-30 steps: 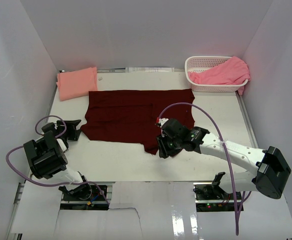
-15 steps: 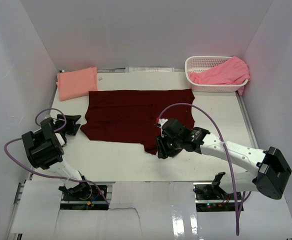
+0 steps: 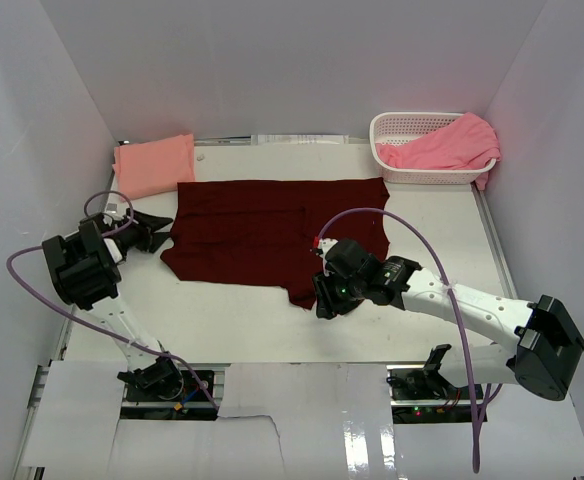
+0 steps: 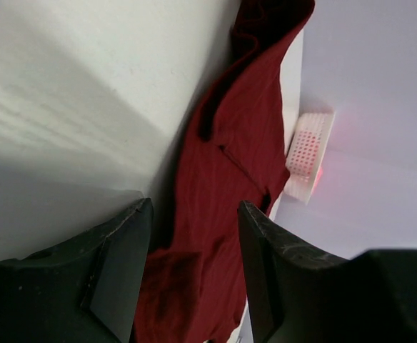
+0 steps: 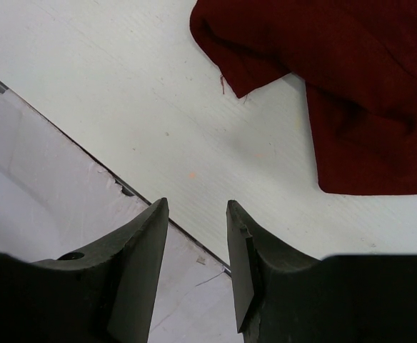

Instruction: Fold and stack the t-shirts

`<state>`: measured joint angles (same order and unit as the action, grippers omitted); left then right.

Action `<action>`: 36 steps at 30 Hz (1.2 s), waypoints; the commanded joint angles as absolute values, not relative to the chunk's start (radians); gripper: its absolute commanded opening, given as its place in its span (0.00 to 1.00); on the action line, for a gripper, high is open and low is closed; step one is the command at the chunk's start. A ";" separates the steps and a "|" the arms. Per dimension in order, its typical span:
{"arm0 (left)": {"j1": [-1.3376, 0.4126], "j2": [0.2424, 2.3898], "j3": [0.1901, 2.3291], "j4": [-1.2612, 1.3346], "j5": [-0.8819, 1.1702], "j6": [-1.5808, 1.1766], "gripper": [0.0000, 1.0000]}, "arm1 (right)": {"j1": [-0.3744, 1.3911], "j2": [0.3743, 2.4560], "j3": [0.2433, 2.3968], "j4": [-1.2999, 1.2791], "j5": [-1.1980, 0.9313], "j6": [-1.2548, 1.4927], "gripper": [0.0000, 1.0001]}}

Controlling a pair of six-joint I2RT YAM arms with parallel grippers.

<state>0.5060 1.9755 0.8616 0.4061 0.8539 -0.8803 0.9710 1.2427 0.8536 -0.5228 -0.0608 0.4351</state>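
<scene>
Left jaws apart, empty, near maroon shirt (image 3: pixel 262 235) left edge; right jaws apart, empty, beside near corner.

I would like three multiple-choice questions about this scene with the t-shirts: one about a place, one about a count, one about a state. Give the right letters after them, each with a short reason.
1. Where is the bright pink t-shirt?
A. In the white basket
B. Folded in the far left corner
C. Spread out in the middle

2. How many t-shirts are in view?
A. Two
B. Three
C. Four

3. How does the dark maroon t-shirt lie?
A. Rolled into a ball
B. Spread open on the table
C. Folded into a small square

Answers:
1 A: it spills over the basket's rim at the far right.
2 B: the pink one, the maroon one and a folded salmon-peach t-shirt.
3 B: it lies open across the middle, not yet folded.
</scene>
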 commanded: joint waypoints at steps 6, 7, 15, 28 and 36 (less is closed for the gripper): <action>0.408 1.947 1.028 -0.236 0.648 -0.519 0.63 | 0.979 1.236 0.856 -0.491 -0.081 0.434 0.45; 0.403 1.903 1.020 -0.256 0.623 -0.514 0.63 | 0.979 1.238 0.859 -0.489 -0.084 0.434 0.45; 0.367 1.766 0.977 -0.396 0.522 -0.462 0.63 | 0.979 1.255 0.864 -0.477 -0.104 0.433 0.45; 0.368 1.595 0.890 -0.495 0.492 -0.448 0.66 | 0.980 1.256 0.848 -0.459 -0.123 0.425 0.45; 0.368 1.643 0.950 -0.583 0.516 -0.439 0.67 | 0.980 1.243 0.830 -0.459 -0.117 0.425 0.45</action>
<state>0.3695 1.6547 0.9161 -0.5327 0.5121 -0.4561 0.9718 1.2568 0.8497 -0.4881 -0.1112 0.4343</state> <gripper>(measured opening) 0.671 0.449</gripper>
